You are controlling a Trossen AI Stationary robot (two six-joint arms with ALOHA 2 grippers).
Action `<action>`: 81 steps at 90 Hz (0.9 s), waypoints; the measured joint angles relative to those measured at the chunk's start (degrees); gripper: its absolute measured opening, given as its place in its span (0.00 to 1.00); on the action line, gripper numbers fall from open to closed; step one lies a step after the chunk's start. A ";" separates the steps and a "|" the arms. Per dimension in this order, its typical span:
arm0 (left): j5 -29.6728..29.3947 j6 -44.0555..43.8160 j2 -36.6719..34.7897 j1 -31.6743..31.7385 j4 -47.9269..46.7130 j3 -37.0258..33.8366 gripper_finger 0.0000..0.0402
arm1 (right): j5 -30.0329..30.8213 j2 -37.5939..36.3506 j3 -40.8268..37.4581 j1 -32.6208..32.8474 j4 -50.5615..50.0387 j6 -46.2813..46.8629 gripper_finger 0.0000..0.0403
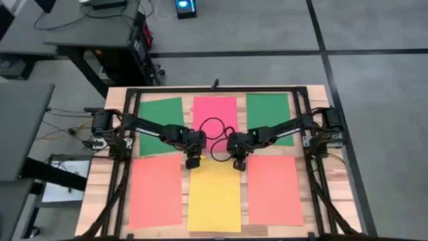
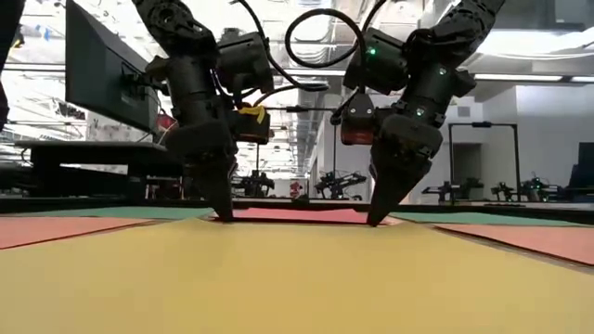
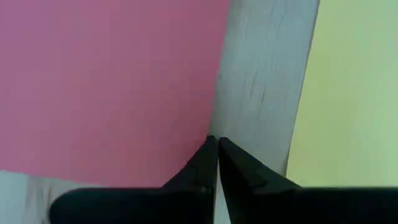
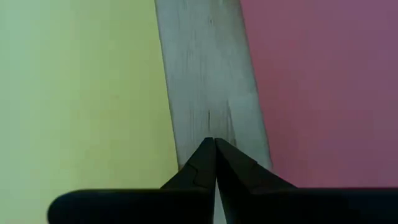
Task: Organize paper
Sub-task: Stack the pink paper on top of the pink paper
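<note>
Six sheets of paper lie flat on the wooden table. In the far row are a green sheet (image 1: 160, 124), a pink-red sheet (image 1: 215, 112) and another green sheet (image 1: 267, 115). In the near row a yellow sheet (image 1: 214, 197) lies between two orange-pink sheets (image 1: 156, 191) (image 1: 274, 189). My left gripper (image 1: 192, 163) is shut and points down at the pink-red sheet's near left corner. My right gripper (image 1: 238, 165) is also shut and points down, by that sheet's near right corner, over the bare wood strip (image 4: 202, 81) between the pink-red and yellow sheets. My left gripper's shut tips (image 3: 213, 142) come down from above right at the pink-red sheet's near edge (image 3: 210, 124), close to its left corner. I cannot tell if they touch the paper or the wood beside it. My right gripper's shut tips (image 4: 211, 143) reach the bare wood strip from above, and touch neither sheet.
A black frame (image 1: 214, 89) runs along the table's far edge and down both sides, carrying the arm bases. Cables loop above the pink-red sheet (image 1: 212, 128). Narrow strips of bare wood separate the sheets. Desks and a monitor (image 2: 97, 70) stand beyond the table.
</note>
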 joint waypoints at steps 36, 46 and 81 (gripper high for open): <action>-0.15 -0.13 0.00 0.02 0.11 -0.07 0.00 | 1.89 0.02 0.00 -1.63 0.33 -0.04 0.00; -0.62 -0.13 0.00 0.02 0.25 -0.09 0.00 | 1.91 0.04 0.00 -2.17 0.32 -0.06 0.00; -1.36 -0.14 0.04 0.02 0.63 -0.09 0.00 | 2.03 0.04 0.00 -2.63 0.27 -0.09 0.00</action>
